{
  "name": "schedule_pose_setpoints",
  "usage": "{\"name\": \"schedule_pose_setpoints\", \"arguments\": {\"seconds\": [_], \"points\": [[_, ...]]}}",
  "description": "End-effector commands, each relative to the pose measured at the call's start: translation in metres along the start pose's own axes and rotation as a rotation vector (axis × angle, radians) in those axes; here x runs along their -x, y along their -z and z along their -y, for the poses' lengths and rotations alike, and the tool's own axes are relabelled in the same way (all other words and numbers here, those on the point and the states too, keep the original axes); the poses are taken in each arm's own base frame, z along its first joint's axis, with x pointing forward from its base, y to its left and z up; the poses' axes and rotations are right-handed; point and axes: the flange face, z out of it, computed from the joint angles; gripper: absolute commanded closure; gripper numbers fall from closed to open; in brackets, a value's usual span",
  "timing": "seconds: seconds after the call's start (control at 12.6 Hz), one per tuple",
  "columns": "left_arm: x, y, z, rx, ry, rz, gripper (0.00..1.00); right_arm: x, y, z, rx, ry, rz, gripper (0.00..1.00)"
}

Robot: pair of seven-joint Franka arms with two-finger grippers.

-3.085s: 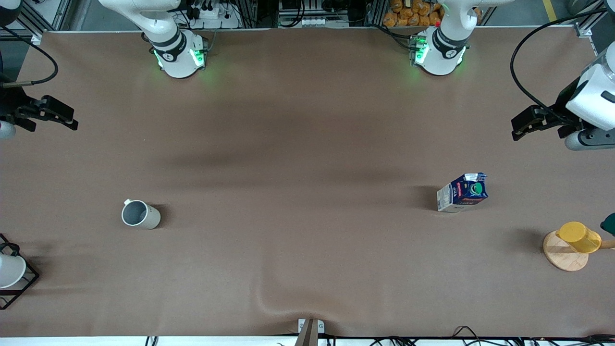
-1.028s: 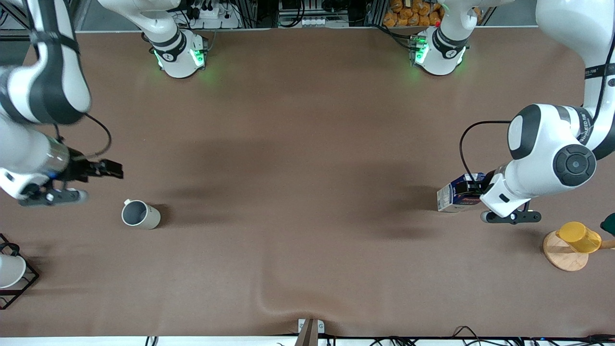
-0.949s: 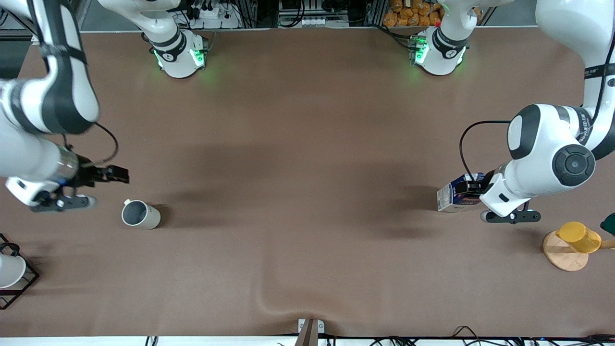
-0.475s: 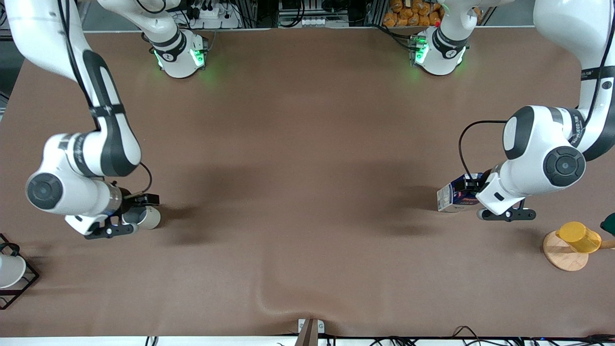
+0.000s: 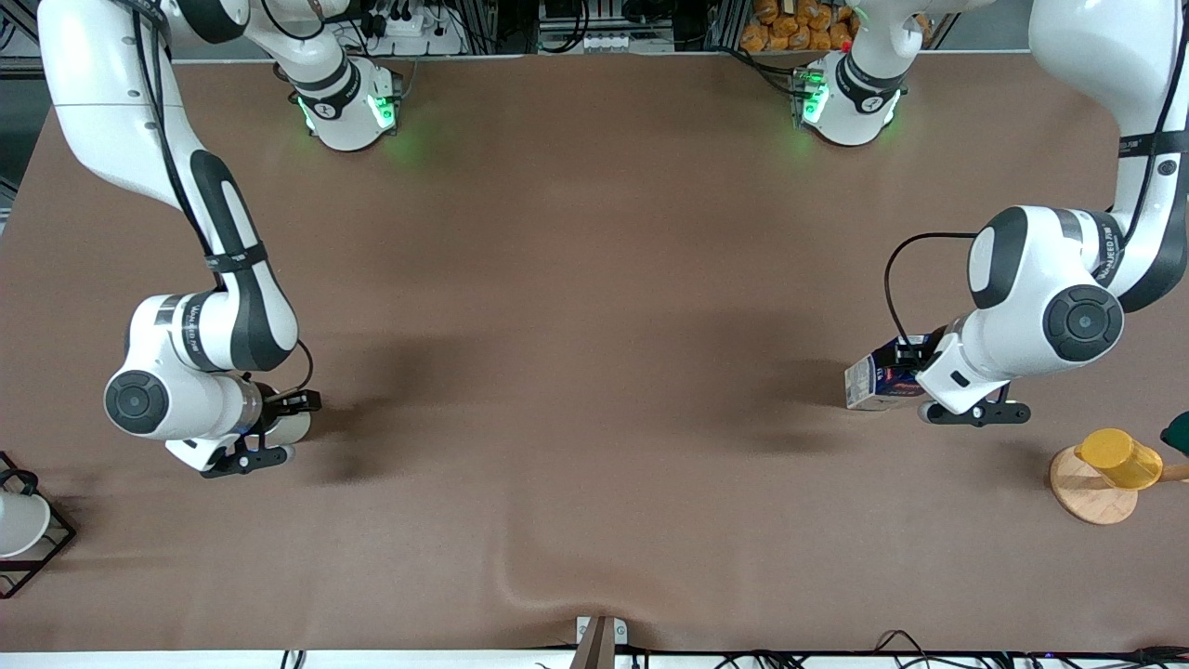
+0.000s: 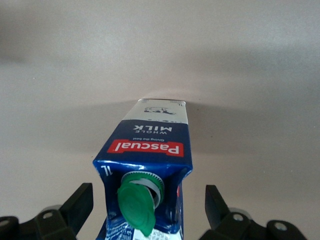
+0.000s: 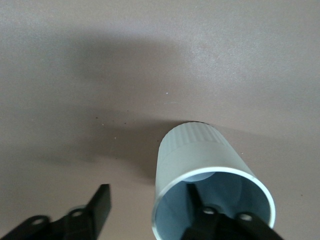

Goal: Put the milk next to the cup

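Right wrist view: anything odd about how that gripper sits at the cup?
Yes. The right gripper straddles the cup's wall, one finger inside the rim, the other outside. Cup upright, nothing spilled. The milk stands between the left gripper's open fingers.

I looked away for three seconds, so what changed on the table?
Both arms swung in from the table's ends. The left hand came down around the milk, fingers open either side. The right hand dropped onto the cup, one finger inside its rim, one outside. Milk, cup, yellow cup have not moved.
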Motion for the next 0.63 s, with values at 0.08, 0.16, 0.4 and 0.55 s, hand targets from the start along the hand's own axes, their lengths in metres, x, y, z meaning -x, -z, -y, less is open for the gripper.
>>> {"name": "schedule_pose_setpoints", "arguments": {"seconds": [0.08,0.16,0.4,0.55], "points": [[0.0033,-0.0009,0.0035,-0.017,-0.015,-0.01,0.34,-0.0038,0.0057,-0.0034,0.006,0.018,-0.007,1.0],[0.0033,-0.0009,0.0035,-0.017,-0.014,-0.01,0.45,-0.0037,0.0077,-0.0023,0.007,0.019,-0.009,1.0],[0.0031,-0.0001,0.0026,-0.017,-0.014,-0.011,0.68,-0.0039,0.0096,-0.0034,0.007,0.019,-0.013,1.0],[0.0028,0.0071,0.0029,-0.016,-0.013,-0.023,0.74,-0.0023,0.0107,-0.0104,0.004,0.018,-0.012,1.0]]}}
